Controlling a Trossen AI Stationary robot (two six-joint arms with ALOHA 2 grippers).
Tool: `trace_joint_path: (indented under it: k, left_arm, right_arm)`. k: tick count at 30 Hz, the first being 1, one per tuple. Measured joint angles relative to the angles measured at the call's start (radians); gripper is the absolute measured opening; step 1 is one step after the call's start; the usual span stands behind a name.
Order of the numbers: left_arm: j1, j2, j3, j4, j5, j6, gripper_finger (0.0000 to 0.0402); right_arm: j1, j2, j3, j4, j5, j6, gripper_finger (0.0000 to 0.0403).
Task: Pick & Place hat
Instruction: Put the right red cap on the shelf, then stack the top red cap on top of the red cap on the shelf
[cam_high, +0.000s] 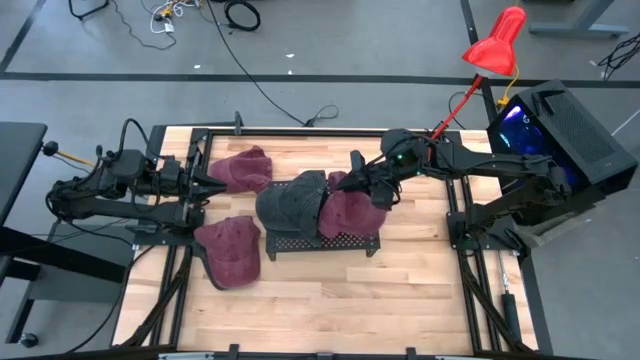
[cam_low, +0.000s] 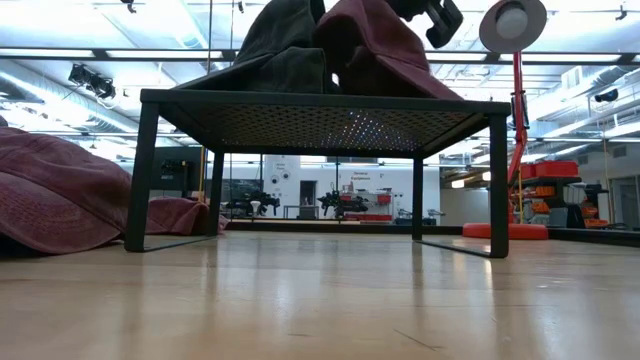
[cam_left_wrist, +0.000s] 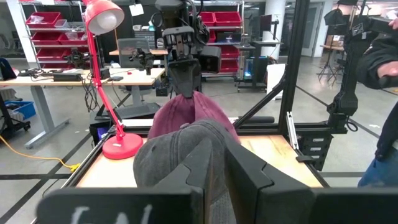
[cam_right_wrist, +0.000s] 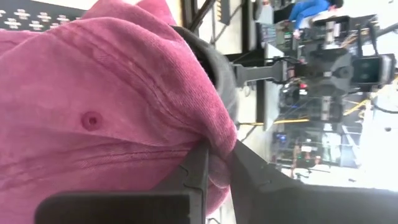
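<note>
Light wooden tabletop, plank-grained, framed by black rails. On it near the middle, slightly toward the far edge: a black perforated metal stand on four legs, seen in the low view with open space beneath its mesh top. Directly on the wood, two maroon caps: one near the far edge, left of the stand; another closer to the left edge and nearer the front, just beside the stand's left legs. Front quarter of the tabletop bare wood. On the stand's top, a dark grey cap and a maroon cap side by side, touching.
</note>
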Motion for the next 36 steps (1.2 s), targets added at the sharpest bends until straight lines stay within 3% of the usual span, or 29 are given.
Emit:
trace_joint_path:
  k: [9,22,31,36]
  left_arm:
    - [0.000,0.000,0.000,0.000,0.000,0.000,0.0048]
    - [0.000,0.000,0.000,0.000,0.000,0.000,0.0048]
    - [0.000,0.000,0.000,0.000,0.000,0.000,0.0048]
    - [0.000,0.000,0.000,0.000,0.000,0.000,0.0048]
  right_arm:
    - [0.000,0.000,0.000,0.029,-0.002,0.068,0.0050]
    - [0.000,0.000,0.000,0.032,-0.052,0.182,0.0144]
    - [-0.003,-0.022,0.000,0.028,-0.054,0.329,0.0222]
    - [-0.006,-0.069,0.000,0.033,-0.028,0.471,0.0242]
